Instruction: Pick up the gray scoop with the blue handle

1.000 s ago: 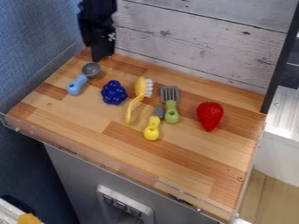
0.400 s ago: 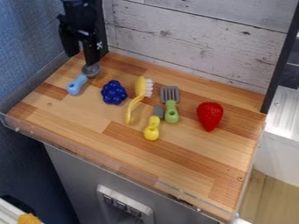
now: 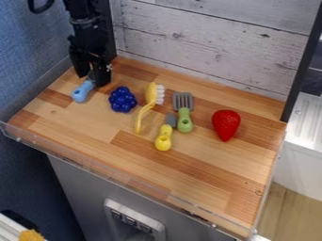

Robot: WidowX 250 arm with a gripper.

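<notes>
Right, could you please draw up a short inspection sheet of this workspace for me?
Surface: striped wooden counter with a low clear edging along the front.
Handled item: blue-handled scoop at the pincer, head largely hidden.
Other items: blue berry cluster; yellow brush, white bristles; green-handled fork; yellow-handled knife, tip near the fork; red strawberry, furthest right.
Pincer: open, low over the scoop's head; contact can't be told.
Cables: black loop beside the arm.
Surroundings: whitish plank backdrop, blue wall on the image's left.
Spills: nothing seen.
</notes>
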